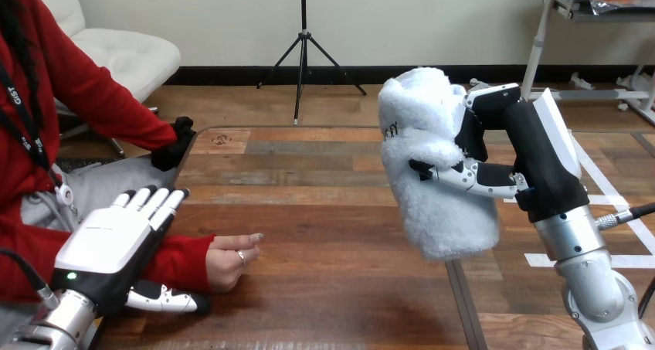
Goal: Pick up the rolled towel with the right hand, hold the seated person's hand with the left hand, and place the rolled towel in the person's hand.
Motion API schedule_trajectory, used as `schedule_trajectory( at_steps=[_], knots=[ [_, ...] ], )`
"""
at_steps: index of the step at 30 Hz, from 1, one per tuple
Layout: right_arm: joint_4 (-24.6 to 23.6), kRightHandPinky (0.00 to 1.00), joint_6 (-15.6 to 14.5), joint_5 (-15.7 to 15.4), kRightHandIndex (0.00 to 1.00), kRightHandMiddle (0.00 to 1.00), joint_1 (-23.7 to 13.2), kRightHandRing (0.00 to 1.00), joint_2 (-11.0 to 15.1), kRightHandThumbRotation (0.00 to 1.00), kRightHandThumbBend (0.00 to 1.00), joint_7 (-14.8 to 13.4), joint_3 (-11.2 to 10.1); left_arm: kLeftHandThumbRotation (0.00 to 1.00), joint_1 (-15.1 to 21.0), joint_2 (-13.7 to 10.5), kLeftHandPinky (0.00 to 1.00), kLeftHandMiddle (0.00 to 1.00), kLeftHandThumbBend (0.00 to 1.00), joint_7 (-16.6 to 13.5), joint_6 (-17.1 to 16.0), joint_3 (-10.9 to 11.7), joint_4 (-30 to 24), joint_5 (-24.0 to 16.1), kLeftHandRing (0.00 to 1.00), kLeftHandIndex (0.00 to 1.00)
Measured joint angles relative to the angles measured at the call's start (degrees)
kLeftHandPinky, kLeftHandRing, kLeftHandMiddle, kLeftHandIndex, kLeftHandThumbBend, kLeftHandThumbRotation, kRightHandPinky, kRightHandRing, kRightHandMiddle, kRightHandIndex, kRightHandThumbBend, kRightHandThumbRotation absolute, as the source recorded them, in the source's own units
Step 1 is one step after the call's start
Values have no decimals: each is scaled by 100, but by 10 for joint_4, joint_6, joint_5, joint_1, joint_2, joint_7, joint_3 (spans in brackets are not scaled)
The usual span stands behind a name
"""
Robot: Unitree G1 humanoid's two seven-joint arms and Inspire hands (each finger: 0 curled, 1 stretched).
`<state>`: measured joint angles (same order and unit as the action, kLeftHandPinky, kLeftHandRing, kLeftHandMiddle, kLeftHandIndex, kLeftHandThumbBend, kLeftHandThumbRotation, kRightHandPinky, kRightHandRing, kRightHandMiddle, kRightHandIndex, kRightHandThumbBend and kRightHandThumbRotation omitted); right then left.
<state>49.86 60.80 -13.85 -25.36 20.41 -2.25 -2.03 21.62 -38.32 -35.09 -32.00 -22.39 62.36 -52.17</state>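
Rolled towel [440, 219] — clasped mid-length by fingers [471, 178] of right hand [541, 157].

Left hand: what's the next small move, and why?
Probably ease the left hand toward the person's hand and curl round it: its fingers are straight, over the red sleeve, short of that hand. The right hand grips the rolled towel, held above the table, so delivery can wait.

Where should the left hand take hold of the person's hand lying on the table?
Probably at the wrist, from above. The person's hand lies loosely curled on the table, forearm passing under the open left hand, whose fingers could close over the sleeve there, with the thumb on the near side.
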Motion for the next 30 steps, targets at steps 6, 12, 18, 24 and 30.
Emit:
schedule_trajectory(
  at_steps=[6,12,18,24,30],
  knots=[
    [-17,4,-5,7,9,11,9,8,0,0,53,5,0,51,12,7,92,92,100,-31,5,-12,24,1,93,96],
    [-33,4,-7,14,9,11,16,8,0,0,53,11,0,49,22,13,88,87,100,-50,9,-20,42,1,89,92],
    [-47,4,-9,23,9,10,22,7,0,0,52,17,0,46,28,16,83,81,100,-66,13,-31,52,0,82,86],
    [-60,4,-10,27,8,10,25,7,0,0,52,19,0,42,33,17,77,76,97,-82,19,-44,54,-2,75,81],
    [-74,3,-11,28,8,10,28,7,0,0,52,21,0,38,38,17,71,71,94,-85,19,-52,54,0,68,76]
  ],
)
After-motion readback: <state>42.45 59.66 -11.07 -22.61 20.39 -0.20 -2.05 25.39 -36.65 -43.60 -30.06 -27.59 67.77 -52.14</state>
